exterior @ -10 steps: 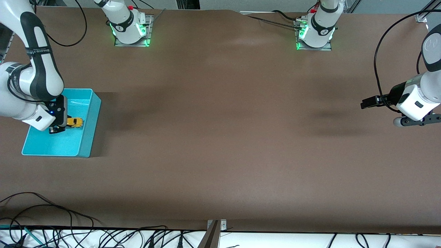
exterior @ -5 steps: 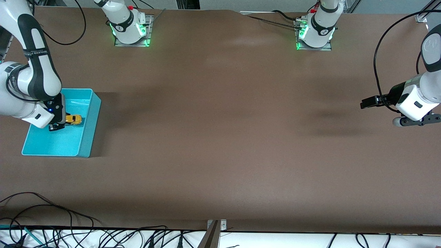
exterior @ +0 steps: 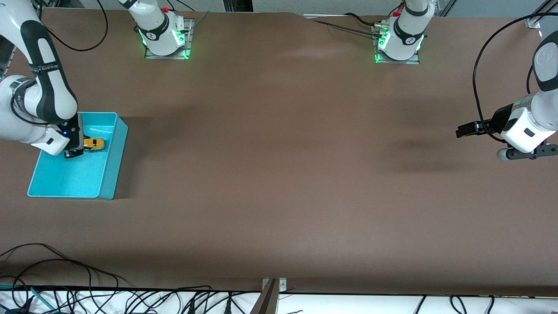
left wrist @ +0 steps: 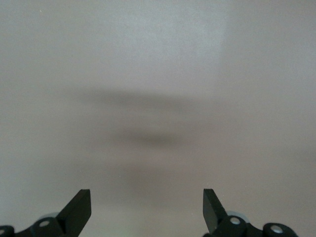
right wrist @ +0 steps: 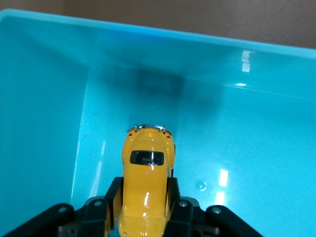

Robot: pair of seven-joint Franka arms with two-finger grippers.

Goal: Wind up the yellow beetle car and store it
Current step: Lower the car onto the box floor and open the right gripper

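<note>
Inventory, one moment. Item: yellow beetle car (exterior: pixel 93 143), rounded body, dark rear window, pinched by its sides between the fingers of the right gripper (exterior: pixel 77 149); in the right wrist view the car (right wrist: pixel 146 187) juts out past the fingertips (right wrist: pixel 112 197), held level over the floor of the bin. Item: turquoise bin (exterior: pixel 111 174), open-topped, rectangular, at the right arm's end of the table (exterior: pixel 279 174); the car hangs inside its walls, toward the bin's end that lies farther from the front camera. Item: right gripper, jaws pressed onto the car, lowered into the bin. Item: left gripper (exterior: pixel 529 152), waiting over bare table at the left arm's end, fingers (left wrist: pixel 79 210) spread wide apart, nothing between them. Item: brown table surface, plain.
</note>
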